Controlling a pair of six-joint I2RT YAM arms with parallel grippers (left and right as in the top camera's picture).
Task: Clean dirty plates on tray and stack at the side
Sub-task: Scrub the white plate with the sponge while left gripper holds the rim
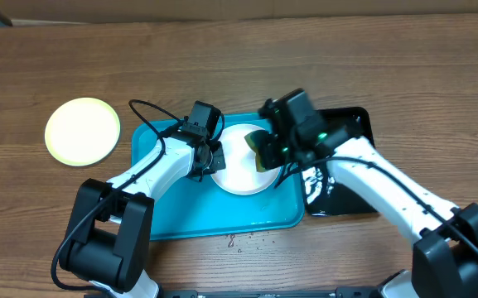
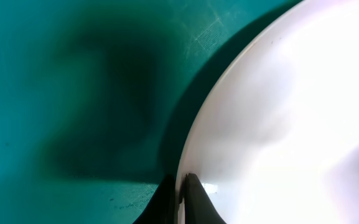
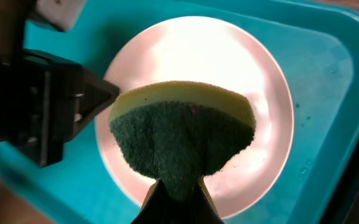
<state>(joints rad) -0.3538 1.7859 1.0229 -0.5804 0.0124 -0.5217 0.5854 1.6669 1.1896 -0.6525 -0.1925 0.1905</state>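
Note:
A white plate [image 1: 237, 170] lies on the turquoise tray [image 1: 181, 215]. My left gripper [image 1: 214, 158] is shut on the plate's left rim; in the left wrist view its fingers [image 2: 195, 199] pinch the edge of the plate [image 2: 279, 124] over the tray [image 2: 73, 93]. My right gripper [image 1: 273, 147] is shut on a green-and-yellow sponge [image 1: 263, 146] held over the plate's right side. In the right wrist view the sponge [image 3: 182, 137] hangs from the gripper [image 3: 178, 193] above the plate [image 3: 198, 56]. A pale yellow plate [image 1: 82, 131] sits on the table at the left, off the tray.
A glossy black tray [image 1: 342, 178] lies right of the turquoise tray, partly under my right arm. Small droplets [image 1: 240, 241] speckle the wooden table in front of the tray. The left gripper's body [image 3: 42, 106] shows in the right wrist view.

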